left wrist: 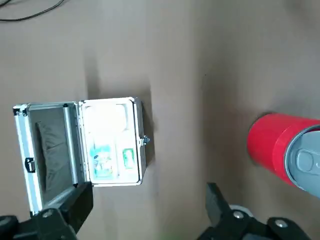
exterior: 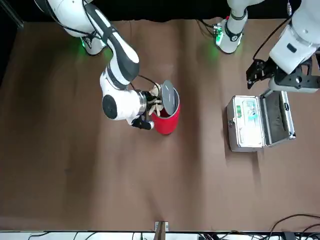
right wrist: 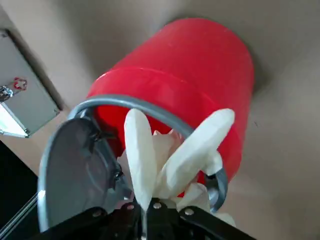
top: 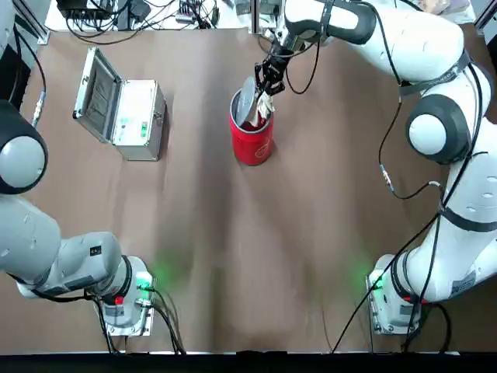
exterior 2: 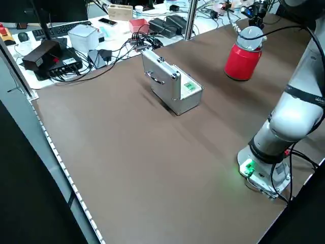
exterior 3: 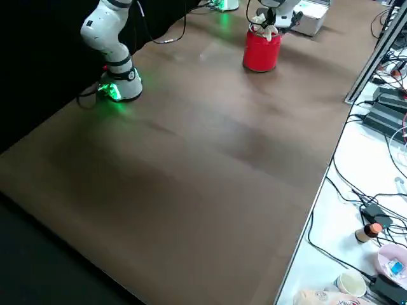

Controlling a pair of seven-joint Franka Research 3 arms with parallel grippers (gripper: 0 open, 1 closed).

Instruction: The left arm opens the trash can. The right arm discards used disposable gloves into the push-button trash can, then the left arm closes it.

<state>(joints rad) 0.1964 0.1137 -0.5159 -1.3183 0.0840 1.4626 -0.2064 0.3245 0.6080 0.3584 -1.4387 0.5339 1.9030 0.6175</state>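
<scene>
The red trash can (top: 253, 138) stands mid-table toward the far edge, its silver lid (top: 246, 99) tipped up and open. My right gripper (top: 269, 78) hovers just over the can's mouth, shut on the off-white used disposable gloves (right wrist: 172, 159). The glove fingers drape over the can's rim (right wrist: 150, 111) and partly hang inside. In the right wrist view the lid (right wrist: 75, 165) stands beside the wad. My left gripper (exterior: 256, 74) hangs over the silver case, well away from the can. Its fingers (left wrist: 77, 200) are spread wide and hold nothing.
An open silver case (top: 128, 116) with a hinged lid lies on the table left of the can. Cables and electronics (exterior 2: 76, 46) crowd the desk beyond the table's far edge. Both arm bases (top: 124, 299) sit at the near edge.
</scene>
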